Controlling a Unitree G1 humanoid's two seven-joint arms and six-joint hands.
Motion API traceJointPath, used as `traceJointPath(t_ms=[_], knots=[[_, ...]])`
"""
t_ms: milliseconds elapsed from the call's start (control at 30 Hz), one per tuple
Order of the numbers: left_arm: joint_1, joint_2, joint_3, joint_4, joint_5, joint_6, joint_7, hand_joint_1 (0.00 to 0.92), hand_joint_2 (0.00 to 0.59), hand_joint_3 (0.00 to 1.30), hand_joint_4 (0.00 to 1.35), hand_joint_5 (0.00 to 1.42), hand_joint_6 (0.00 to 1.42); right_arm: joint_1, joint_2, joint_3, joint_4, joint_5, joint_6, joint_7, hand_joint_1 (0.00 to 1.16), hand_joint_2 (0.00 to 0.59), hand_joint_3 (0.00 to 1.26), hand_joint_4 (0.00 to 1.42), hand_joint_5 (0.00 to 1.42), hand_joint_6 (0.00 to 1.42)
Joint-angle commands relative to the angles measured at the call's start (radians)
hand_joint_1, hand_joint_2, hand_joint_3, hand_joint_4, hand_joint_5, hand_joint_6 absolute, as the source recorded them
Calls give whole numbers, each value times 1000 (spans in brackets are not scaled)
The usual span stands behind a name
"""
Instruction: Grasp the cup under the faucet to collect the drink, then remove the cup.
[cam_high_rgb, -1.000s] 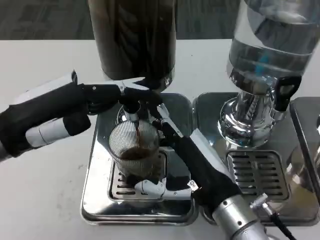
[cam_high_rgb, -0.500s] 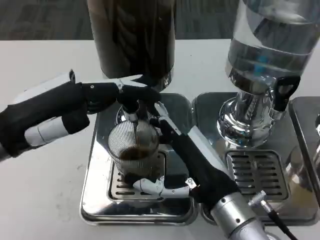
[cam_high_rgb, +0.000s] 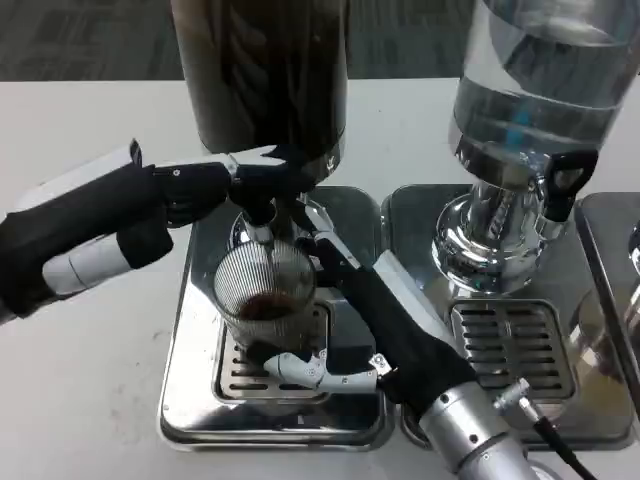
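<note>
A clear ribbed cup (cam_high_rgb: 265, 295) with a little dark drink in its bottom is held above the drip tray grate (cam_high_rgb: 240, 372) under the black faucet (cam_high_rgb: 262, 212) of the dark drink dispenser (cam_high_rgb: 262, 75). My right hand (cam_high_rgb: 385, 335) grips the cup, one finger around its front base and the others behind its rim. My left hand (cam_high_rgb: 150, 205) reaches in from the left, its fingers on the faucet lever just above the cup. No stream runs from the spout now.
A second dispenser with clear liquid (cam_high_rgb: 545, 110) stands to the right on its own steel tray (cam_high_rgb: 510, 345). The left steel tray's rim (cam_high_rgb: 185, 400) surrounds the grate. White table lies to the left.
The dark stream seen falling into the cup one second ago has stopped. The whole picture has shifted slightly, and both hands keep their holds.
</note>
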Motion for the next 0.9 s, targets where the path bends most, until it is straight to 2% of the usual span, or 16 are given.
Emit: traceJointPath(t_ms=[33,467,900], knots=[[23,-2,34,15,-12,-9,26,0,58,220,59,162,67,-17,6,2,21,8,-10,5,891,201,23,0,75,196],[50,-78,189,19,-82,-14,180,0,54,283,203,317,255,-35,11,3,45,16,-21,2,768,208,57,12,86,196],[78,-90,266,28,-65,-52,301,0,55,338,276,401,386,-35,11,5,39,14,-19,0,693,214,57,22,86,196]])
